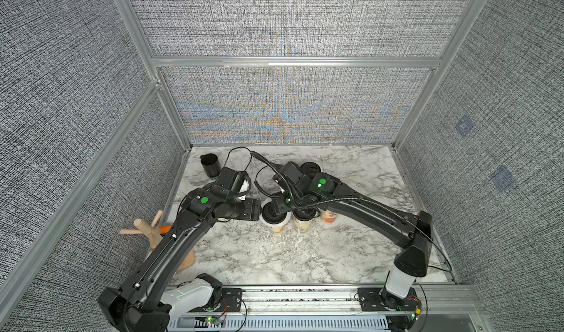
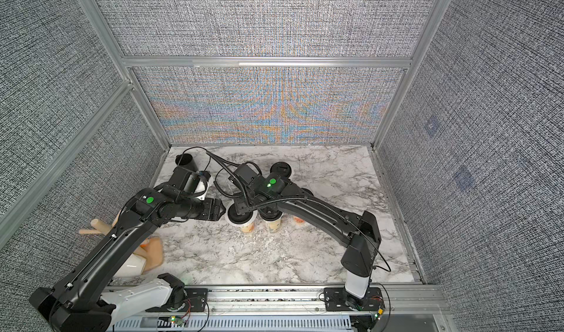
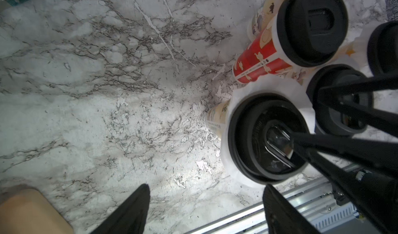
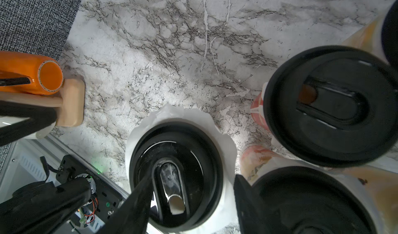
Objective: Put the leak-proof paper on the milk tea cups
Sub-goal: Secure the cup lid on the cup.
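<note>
Several milk tea cups with black lids stand clustered mid-table. The leftmost cup (image 1: 275, 225) (image 3: 217, 119) has leak-proof paper (image 3: 254, 91) (image 4: 178, 114) ruffling out from under its lid (image 4: 193, 157). My right gripper (image 4: 195, 179) (image 1: 279, 206) hangs open over it, one fingertip down on the lid's recess and the other finger (image 4: 243, 192) outside the rim, beside the neighbouring cup (image 1: 302, 222). My left gripper (image 3: 205, 187) (image 1: 254, 210) is open and empty just left of that cup, over bare marble. A red-printed cup (image 3: 256, 58) stands behind.
A black mug (image 1: 210, 164) stands at the back left. A wooden mug rack (image 1: 146, 226) with an orange mug (image 4: 32, 71) stands at the left, under my left arm. The metal rail (image 1: 305, 293) runs along the front edge.
</note>
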Robot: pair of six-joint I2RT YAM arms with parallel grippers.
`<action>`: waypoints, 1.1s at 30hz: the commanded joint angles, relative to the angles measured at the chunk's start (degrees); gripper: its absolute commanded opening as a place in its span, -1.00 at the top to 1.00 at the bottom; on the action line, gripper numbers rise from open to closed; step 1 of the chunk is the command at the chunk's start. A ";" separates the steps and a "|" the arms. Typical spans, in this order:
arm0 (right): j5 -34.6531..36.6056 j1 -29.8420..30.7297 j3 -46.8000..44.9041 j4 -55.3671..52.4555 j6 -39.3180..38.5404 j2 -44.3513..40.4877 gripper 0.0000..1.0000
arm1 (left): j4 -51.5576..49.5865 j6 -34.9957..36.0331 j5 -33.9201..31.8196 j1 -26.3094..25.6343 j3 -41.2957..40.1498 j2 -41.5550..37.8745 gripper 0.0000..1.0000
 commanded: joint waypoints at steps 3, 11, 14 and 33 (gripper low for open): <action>1.71 0.07 1.57 -1.46 -0.48 -0.53 -0.26 | -5.99 0.01 2.09 0.00 -0.93 -1.08 -0.65; 3.60 -0.23 2.35 -2.81 -0.48 -2.24 -0.27 | -3.49 -0.82 4.56 -0.47 -3.91 1.67 -0.63; 3.79 -0.28 1.66 -2.63 -0.30 -2.95 -0.27 | -2.44 -0.89 4.66 -0.74 -4.36 2.61 -0.62; 3.78 -0.53 -0.48 -1.81 0.17 -4.04 -0.27 | 0.11 1.01 2.59 -0.78 -4.79 7.53 -0.62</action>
